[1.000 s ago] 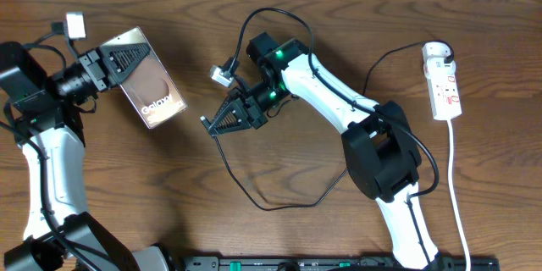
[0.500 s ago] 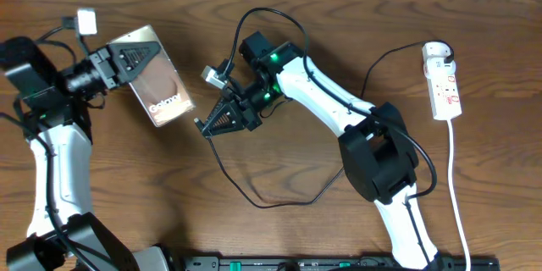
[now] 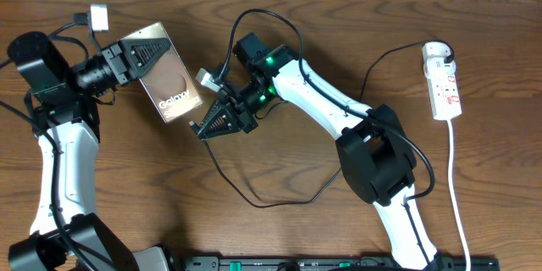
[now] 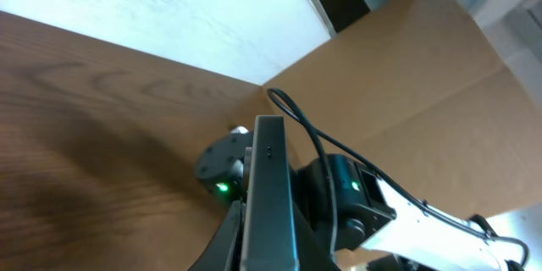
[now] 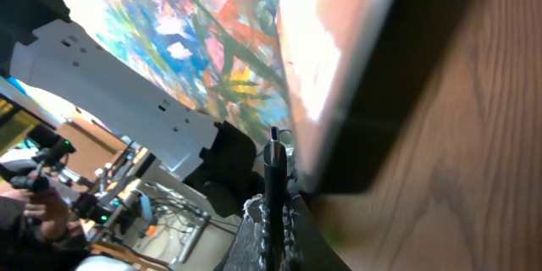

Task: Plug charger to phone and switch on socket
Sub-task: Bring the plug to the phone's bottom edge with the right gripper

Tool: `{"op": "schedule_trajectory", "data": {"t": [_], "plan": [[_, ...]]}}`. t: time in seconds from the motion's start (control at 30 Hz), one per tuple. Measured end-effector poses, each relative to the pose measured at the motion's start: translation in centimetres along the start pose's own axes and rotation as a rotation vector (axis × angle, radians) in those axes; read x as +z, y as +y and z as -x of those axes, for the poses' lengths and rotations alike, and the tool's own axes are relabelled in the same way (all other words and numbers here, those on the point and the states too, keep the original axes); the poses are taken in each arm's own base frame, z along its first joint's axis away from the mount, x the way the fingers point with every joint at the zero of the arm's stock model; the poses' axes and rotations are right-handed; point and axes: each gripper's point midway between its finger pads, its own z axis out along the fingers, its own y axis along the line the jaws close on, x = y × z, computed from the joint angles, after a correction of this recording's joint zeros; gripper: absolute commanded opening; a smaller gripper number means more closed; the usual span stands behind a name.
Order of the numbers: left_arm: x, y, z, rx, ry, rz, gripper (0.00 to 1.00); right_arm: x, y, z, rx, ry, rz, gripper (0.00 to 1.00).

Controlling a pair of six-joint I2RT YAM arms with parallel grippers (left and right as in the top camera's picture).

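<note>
With the left gripper grasping the phone upper left, the right gripper, clenched on the charger plug just beside it, should probably square tip to port before pushing

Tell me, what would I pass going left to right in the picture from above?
Left hand, the slim rose-gold glossy phone it holds, right hand pinching the black charger plug, white power strip with red switches.

a narrow gap parts phone and right gripper; charger slack loops across the table below.
</note>
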Motion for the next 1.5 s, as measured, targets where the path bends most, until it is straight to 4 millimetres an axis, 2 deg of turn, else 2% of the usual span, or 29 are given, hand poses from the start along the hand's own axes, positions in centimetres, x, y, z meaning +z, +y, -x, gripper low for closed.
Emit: {"op": "schedule_trajectory", "data": {"t": [0.3, 0.93, 1.5], "plan": [[0.0, 0.5, 0.4, -0.001, -0.025, 0.031, 0.08, 0.2, -0.1, 0.2, -0.035, 0.001, 0.003, 0.01], [0.0, 0.2, 0.1, -0.003, -0.007, 0.010, 0.08, 0.2, -0.7, 1.2, -0.134, -0.004, 0.001, 0.01], [0.0, 0.1, 0.0, -0.002, -0.004, 0.005, 0.07, -0.5, -1.1, 1.8, -0.083, -0.016, -0.011, 0.01]]}}
